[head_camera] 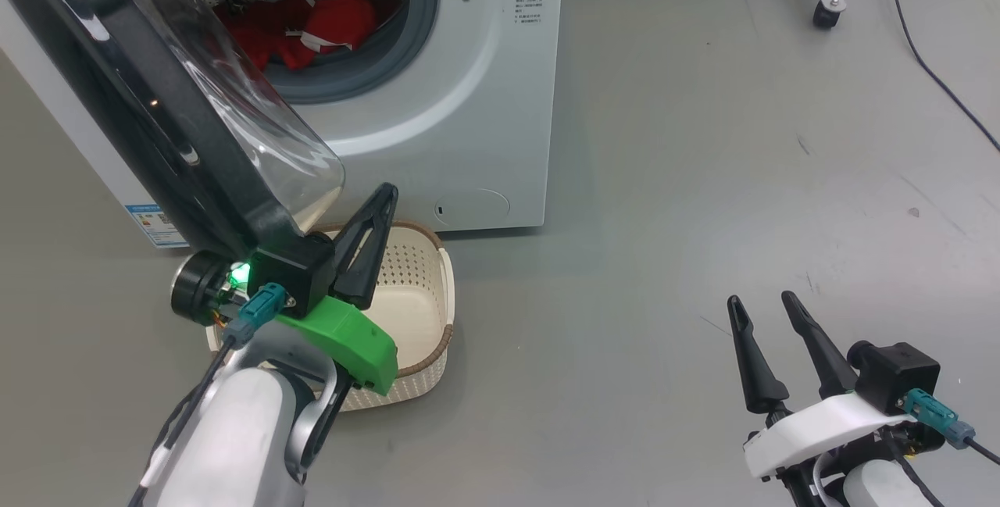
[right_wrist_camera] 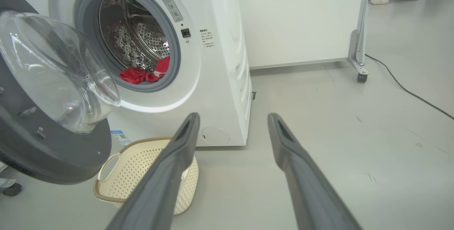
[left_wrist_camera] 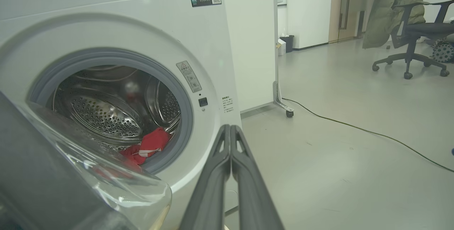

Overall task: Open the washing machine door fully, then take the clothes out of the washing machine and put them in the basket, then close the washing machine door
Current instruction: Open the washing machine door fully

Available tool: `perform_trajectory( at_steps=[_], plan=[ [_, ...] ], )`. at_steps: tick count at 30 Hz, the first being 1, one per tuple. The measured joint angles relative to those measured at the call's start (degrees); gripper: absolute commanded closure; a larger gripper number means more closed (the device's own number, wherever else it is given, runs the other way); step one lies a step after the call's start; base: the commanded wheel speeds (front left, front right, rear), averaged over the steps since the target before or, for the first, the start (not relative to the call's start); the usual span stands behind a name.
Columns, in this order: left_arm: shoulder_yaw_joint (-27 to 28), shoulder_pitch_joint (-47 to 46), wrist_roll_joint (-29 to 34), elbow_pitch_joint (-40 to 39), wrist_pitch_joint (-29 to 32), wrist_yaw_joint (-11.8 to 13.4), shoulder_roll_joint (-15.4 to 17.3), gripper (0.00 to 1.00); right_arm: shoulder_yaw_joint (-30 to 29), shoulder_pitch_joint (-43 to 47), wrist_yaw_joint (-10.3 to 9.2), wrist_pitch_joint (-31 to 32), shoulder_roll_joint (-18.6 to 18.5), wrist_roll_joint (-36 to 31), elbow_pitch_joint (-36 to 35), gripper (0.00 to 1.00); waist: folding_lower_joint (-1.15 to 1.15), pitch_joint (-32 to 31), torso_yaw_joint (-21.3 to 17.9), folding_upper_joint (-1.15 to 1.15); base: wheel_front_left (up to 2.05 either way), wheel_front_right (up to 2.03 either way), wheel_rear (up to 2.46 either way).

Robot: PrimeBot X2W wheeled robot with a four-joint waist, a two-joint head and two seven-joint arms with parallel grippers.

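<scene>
The washing machine (head_camera: 484,101) stands at the top of the head view. Its door (head_camera: 156,124) is swung open to the left, the glass bowl facing the drum. Red clothes (head_camera: 328,23) lie at the drum's front, also seen as clothes (right_wrist_camera: 142,74) in the right wrist view. My left gripper (head_camera: 383,196) is shut on nothing, fingers pointing at the machine just right of the door's lower edge, above the basket (head_camera: 449,288). I cannot tell whether its wrist touches the rim. My right gripper (head_camera: 762,302) is open low on the right, well away from the machine.
A black cable (head_camera: 937,85) runs across the grey floor at the right. A wheeled partition foot (head_camera: 826,11) stands behind the machine's right side. An office chair (left_wrist_camera: 415,35) with a green coat is far off. Open floor lies right of the basket.
</scene>
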Motion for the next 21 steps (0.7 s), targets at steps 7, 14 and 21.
perform_trajectory(
  at_steps=[7, 14, 21],
  plan=[
    [-0.1, 1.6, -1.3, 3.9, 4.3, 0.7, -0.3, 1.00, -0.6, 0.0, 0.00, 0.0, 0.5, -0.1, 0.1, 0.00, 0.00, 0.3, -0.4, 0.00, 0.00, 0.00, 0.00],
    [1.0, 1.6, -1.7, 6.2, 5.9, 2.9, -0.4, 1.00, -0.9, 0.0, 0.08, 0.0, 0.6, -0.1, 0.5, 0.00, 0.00, 0.4, -0.5, 0.00, 0.00, 0.00, 0.00],
    [3.6, 1.6, -3.4, 9.1, 6.8, 5.0, -0.5, 1.00, -1.2, 0.0, 0.19, 0.0, 1.0, -0.5, 0.8, 0.00, 0.00, 0.3, -0.6, 0.00, 0.00, 0.00, 0.00]
  ],
)
